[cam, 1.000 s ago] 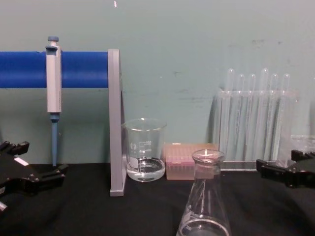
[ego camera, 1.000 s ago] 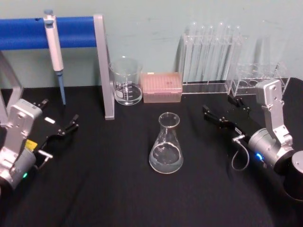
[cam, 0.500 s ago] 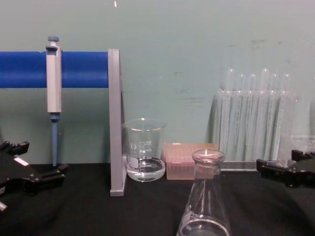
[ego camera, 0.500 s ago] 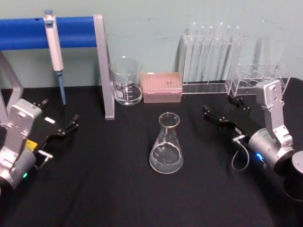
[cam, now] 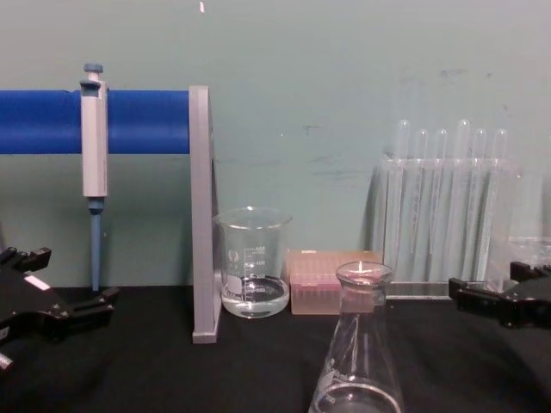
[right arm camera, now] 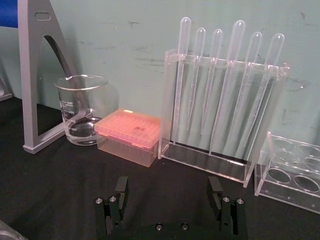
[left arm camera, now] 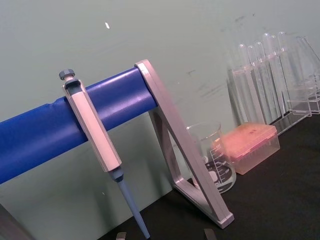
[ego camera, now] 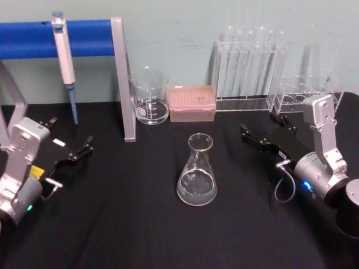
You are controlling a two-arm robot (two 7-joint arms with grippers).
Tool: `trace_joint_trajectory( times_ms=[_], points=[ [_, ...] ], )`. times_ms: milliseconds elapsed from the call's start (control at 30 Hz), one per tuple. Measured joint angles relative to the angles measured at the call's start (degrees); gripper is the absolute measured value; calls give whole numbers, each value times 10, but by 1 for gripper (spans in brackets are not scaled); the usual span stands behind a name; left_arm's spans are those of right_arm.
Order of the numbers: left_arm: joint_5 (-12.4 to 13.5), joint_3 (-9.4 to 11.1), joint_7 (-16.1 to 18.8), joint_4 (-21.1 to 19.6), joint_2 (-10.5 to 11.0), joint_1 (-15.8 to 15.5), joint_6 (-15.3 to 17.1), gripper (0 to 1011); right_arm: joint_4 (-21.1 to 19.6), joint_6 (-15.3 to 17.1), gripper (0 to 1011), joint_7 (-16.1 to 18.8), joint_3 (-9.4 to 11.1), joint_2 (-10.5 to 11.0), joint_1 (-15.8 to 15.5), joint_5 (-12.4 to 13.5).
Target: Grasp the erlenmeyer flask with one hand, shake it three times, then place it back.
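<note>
The erlenmeyer flask [ego camera: 197, 174] stands upright on the black table, about midway between my two arms, with a little clear liquid in its wide base. The chest view has its neck and rim [cam: 360, 344] low and close. My left gripper [ego camera: 68, 135] rests open at the left, well apart from the flask; it is also at the chest view's left edge [cam: 65, 280]. My right gripper [ego camera: 263, 128] rests open at the right, a hand's width from the flask. In the right wrist view its fingers [right arm camera: 121, 192] stand spread with nothing between them.
Along the back stand a glass beaker [ego camera: 149, 96], a pink tip box [ego camera: 192, 103], a clear rack of test tubes and a small tube rack [ego camera: 305, 89]. A pipette [ego camera: 64, 53] hangs on a blue bar with a grey upright [ego camera: 124, 78].
</note>
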Motion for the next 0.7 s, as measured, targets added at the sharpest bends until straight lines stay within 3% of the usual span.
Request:
trace_joint_trajectory(
  times_ms=[700],
  points=[
    [0, 0, 0, 0, 0, 0, 0, 1001, 0, 0, 1000, 0, 0, 0, 0, 1]
  ],
)
